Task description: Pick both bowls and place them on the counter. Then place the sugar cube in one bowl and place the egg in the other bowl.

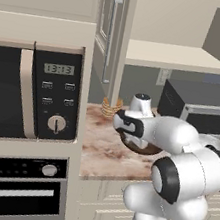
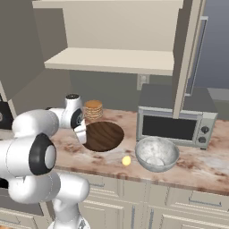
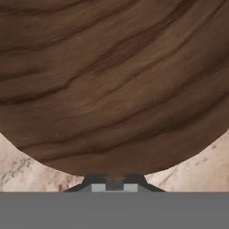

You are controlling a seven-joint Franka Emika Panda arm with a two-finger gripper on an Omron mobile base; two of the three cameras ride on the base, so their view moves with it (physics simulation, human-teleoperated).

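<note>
The wooden bowl (image 2: 103,135) sits at the centre-left of the right base view, its left rim clamped between the jaws of the tool (image 2: 82,133), which are drawn together on that edge. In the hand view the same bowl's dark grain (image 3: 112,85) spreads across the upper part of the frame, with the tool (image 3: 114,182) pinched at its lower rim and marbled stone showing at both lower corners. Whether the bowl rests on the table (image 2: 201,165) or is lifted just clear of it cannot be told. In the left base view the bowl (image 1: 137,145) peeks out at mid-frame from behind the white arm, above the table (image 1: 104,154).

The grey bowl (image 2: 157,153) stands on the table right of centre in the right base view, well apart from the wooden one. The egg (image 2: 126,160) lies on the stone between the two bowls, toward the front edge. A stack of tan rings (image 2: 93,109) stands just behind the wooden bowl, and a toaster oven (image 2: 175,118) occupies the right of that frame under a cream shelf (image 2: 112,60). In the left base view a microwave (image 1: 31,94) fills the left side.
</note>
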